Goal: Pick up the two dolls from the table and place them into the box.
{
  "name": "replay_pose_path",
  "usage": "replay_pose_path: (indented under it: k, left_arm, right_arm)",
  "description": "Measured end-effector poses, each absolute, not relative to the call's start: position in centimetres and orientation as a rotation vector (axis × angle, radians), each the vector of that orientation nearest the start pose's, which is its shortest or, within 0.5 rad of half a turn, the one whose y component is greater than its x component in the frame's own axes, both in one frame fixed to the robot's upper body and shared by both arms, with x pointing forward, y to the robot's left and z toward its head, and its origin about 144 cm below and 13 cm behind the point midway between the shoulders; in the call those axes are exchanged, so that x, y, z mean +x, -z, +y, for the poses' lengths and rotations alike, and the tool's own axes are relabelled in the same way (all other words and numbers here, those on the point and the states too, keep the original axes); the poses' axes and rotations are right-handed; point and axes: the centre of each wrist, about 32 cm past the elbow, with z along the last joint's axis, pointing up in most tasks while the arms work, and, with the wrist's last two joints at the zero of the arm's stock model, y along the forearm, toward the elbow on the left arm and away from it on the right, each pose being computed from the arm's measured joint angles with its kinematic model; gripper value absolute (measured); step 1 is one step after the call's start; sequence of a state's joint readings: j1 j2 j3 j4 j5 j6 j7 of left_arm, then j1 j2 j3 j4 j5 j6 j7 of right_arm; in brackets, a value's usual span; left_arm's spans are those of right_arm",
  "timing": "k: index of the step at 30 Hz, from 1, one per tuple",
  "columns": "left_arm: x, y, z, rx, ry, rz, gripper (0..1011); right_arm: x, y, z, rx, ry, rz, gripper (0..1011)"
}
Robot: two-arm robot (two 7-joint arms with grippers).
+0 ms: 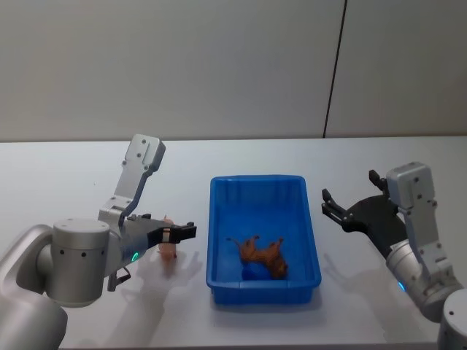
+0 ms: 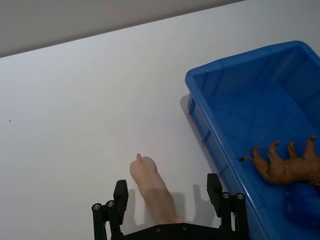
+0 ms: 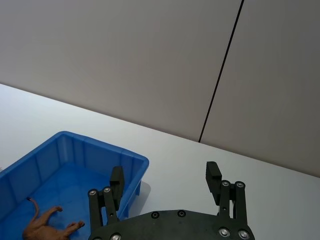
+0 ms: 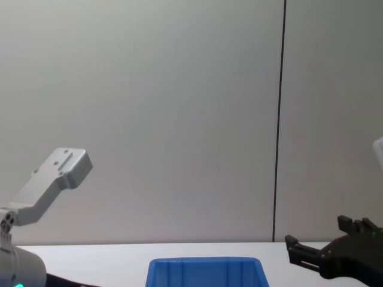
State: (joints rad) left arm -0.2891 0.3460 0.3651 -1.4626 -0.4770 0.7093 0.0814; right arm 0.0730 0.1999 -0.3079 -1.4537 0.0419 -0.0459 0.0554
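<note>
While it gapes, left claw straddles pink doll.

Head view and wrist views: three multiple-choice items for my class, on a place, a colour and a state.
1. Where is the brown doll? A. Inside the box B. Behind it C. Under it
2. What colour is the doll on the table? A. Pink B. Green C. Black
3. How is the left gripper? A. Shut on that doll B. Open astride that doll C. Shut, empty
Answers: 1 A, it lies on the box floor, and the right gripper hangs open, empty; 2 A, its body is pale pink; 3 B, gaps show between both fingers and the doll.
</note>
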Motion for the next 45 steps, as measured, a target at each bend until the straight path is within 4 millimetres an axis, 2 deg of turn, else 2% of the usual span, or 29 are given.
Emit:
replay_pose_path:
  k: [18, 33, 40, 45]
  left_arm:
    - [54.3, -117.3, 23.7, 0.614, -1.294, 0.481, 1001]
    - [55.5, -116.4, 23.8, 0.596, -1.310, 0.540, 1001]
    - [55.8, -116.0, 23.8, 0.582, -1.327, 0.566, 881]
    - [55.8, -115.6, 23.8, 0.582, -1.338, 0.585, 731]
  right_arm:
    - [46.5, -111.6, -19.7, -0.163, 1.222, -0.103, 1001]
    - [46.5, -111.6, -19.7, -0.163, 1.222, -0.103, 1001]
    - [46.5, -111.6, -19.7, -0.163, 1.222, -0.103, 1001]
    - [46.5, -111.6, -19.7, -0.163, 1.222, -0.103, 1001]
